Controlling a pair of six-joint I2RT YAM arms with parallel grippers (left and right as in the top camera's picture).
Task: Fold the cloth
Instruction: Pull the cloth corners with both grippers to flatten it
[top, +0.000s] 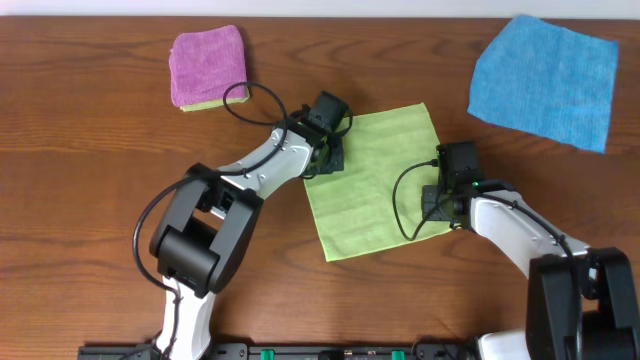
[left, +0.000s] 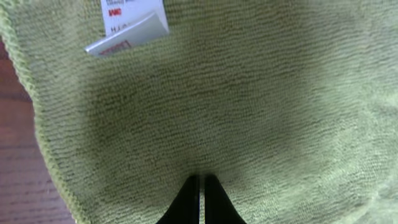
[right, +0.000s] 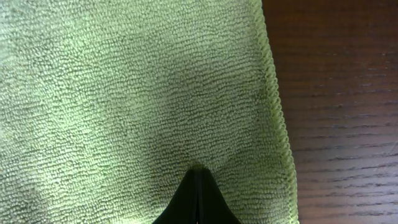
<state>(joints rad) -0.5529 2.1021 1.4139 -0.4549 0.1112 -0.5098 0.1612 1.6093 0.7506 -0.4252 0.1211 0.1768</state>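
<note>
Lying flat and open near the middle of the wooden table (top: 90, 210), the cloth (top: 375, 185) shows as a lime terry square set at a slight angle. One corner carries a small white tag (left: 134, 25). It looks light, soft and limp, with no stiffness to hold a shape, so a lifted edge will likely sag and drag the rest along. The stitched hem and the corners appear the surest places to pinch, and two corners on one side should be raised together.

The left gripper (top: 323, 158) sits on the cloth's upper left corner, near the tag, with its jaws drawn together and its tips meeting the pile. The right gripper (top: 447, 207) stands at the lower right edge, just inside the hem, with its jaws likewise closed. In both wrist views the terry darkens and dimples at the tips, but whether either gripper has caught any fabric cannot be told.

The arms cover both of those corners from overhead. The tag's print is too blurred to read, and its top is cut off. Well apart lie a bright blue cloth (top: 545, 80) at far right and a pinkish-purple folded cloth (top: 208, 65) at far left.
</note>
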